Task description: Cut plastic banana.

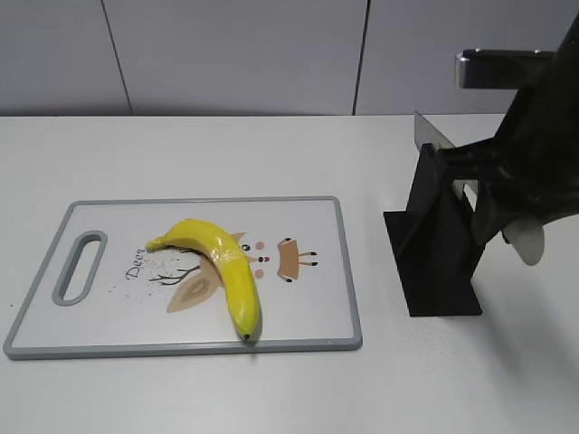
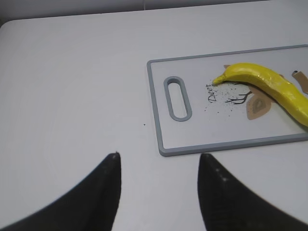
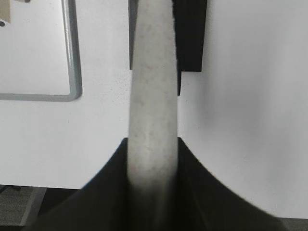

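Observation:
The plastic banana (image 1: 222,262) is glossy yellow and curved. It lies on the white cutting board (image 1: 118,312) with its dark tip toward the front edge. It also shows in the left wrist view (image 2: 269,84), on the board (image 2: 192,130). My right gripper (image 3: 153,142) is shut on the pale handle (image 3: 153,86) of a knife. In the exterior view it (image 1: 507,212) holds the knife at the black stand (image 1: 434,244), with the blade (image 1: 436,136) pointing down. My left gripper (image 2: 159,155) is open and empty over the bare table, left of the board. It is out of the exterior view.
The grey-rimmed board has a handle slot (image 1: 80,267) at its left end and a deer print under the banana. The black knife stand (image 3: 192,33) is to the right of the board. A grey wall (image 1: 235,54) runs behind the white table.

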